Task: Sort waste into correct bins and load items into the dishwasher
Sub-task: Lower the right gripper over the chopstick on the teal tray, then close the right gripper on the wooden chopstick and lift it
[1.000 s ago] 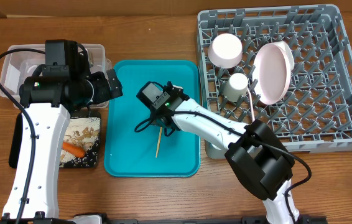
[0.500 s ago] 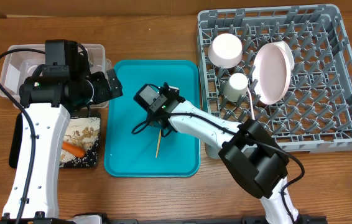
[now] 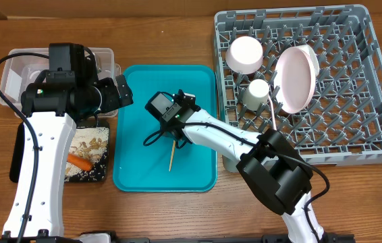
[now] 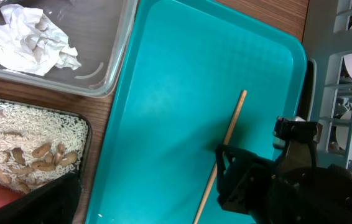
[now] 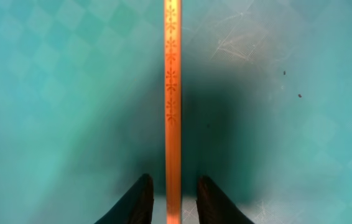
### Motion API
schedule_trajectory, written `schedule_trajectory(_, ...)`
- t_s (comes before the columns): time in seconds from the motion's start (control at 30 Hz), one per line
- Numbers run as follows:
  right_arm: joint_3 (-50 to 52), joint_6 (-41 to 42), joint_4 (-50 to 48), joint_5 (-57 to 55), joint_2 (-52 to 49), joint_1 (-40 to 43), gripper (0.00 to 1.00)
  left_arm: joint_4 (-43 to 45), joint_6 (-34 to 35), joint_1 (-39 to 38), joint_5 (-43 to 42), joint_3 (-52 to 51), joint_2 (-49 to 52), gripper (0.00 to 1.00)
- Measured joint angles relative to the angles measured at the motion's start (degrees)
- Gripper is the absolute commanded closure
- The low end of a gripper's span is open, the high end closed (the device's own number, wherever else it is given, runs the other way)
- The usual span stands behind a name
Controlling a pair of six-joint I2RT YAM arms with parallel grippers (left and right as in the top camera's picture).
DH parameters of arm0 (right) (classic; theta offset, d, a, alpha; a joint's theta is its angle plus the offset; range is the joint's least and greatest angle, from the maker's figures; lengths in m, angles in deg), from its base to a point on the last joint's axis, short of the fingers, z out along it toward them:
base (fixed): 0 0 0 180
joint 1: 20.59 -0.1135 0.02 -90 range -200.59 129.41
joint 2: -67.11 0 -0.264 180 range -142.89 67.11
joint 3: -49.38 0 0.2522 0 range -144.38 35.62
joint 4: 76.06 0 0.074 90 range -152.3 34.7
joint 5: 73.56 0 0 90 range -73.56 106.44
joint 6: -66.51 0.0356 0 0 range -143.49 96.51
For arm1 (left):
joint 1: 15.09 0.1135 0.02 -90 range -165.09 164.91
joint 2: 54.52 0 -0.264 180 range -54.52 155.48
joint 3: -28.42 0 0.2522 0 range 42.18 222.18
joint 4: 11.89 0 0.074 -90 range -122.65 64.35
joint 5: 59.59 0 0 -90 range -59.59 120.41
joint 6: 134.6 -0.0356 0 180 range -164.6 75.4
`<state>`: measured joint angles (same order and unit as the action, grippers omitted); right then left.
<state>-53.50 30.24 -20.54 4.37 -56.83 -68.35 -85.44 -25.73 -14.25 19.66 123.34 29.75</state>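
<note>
A teal rectangular plastic serving tray (image 3: 137, 88) sits on my wooden tabletop (image 3: 164, 34). Flat on it lies the thin wooden chopstick (image 5: 173, 93), orange-tan with tiny stamped flowers. My right hand (image 5: 174, 182) points straight down over it, fingers astride the shaft, narrowly apart, touching neither side.
</note>
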Motion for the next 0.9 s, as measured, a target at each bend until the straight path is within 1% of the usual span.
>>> schedule_trajectory(0.13, 0.0, 0.1, 0.5, -0.3, 0.0, 0.0, 0.82, 0.0, 0.0, 0.0, 0.0, 0.0, 0.0, 0.0)
schedule_trajectory(0.9, 0.0, 0.0, 3.7, -4.9, -0.1, 0.2, 0.8, 0.0, 0.0, 0.0, 0.0, 0.0, 0.0, 0.0)
